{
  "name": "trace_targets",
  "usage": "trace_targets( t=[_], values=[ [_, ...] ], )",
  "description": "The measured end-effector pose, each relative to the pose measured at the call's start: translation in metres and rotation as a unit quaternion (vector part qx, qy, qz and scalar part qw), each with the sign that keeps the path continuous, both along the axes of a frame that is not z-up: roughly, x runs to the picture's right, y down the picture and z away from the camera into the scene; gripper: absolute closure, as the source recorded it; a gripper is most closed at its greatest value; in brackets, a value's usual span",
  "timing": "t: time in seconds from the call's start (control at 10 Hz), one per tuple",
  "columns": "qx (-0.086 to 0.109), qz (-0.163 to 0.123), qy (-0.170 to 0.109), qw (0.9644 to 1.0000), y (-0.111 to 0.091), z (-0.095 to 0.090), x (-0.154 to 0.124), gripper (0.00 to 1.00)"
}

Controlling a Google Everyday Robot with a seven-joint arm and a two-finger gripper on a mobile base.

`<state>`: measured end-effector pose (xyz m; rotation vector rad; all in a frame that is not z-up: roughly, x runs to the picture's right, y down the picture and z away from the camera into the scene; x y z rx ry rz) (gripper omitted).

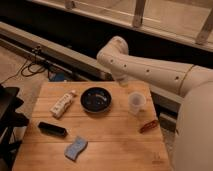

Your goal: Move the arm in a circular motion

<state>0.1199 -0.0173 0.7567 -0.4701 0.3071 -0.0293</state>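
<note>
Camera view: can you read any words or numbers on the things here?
No text can be read.
The white bottle: any label is too blurred to read.
The wooden table: small mark near its right corner, too small to read.
The arm: only dark dots, no writing; its gripper hangs at the table's far edge.

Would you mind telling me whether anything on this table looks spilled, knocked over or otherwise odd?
Only the white bottle lies on its side, left of the bowl; nothing looks spilled. The cup stands upright. The gripper hangs at the back edge of the table.
</note>
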Motion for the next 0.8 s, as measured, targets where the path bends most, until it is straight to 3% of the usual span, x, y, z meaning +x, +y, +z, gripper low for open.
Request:
trace_targets(
  t=[0.2, 0.3, 0.6, 0.8],
  values=[
    [-0.004, -0.004, -0.009, 0.9999, -0.002, 0.000, 0.001, 0.85],
    [-0.013, -0.015, -0.061, 0.9979, -0.006, 0.001, -0.020, 1.00],
    [-0.020, -0.020, -0.147, 0.9888, -0.027, 0.007, -0.089, 1.00],
    [-0.016, -0.013, -0.173, 0.9846, -0.045, 0.017, -0.125, 1.00]
  ],
)
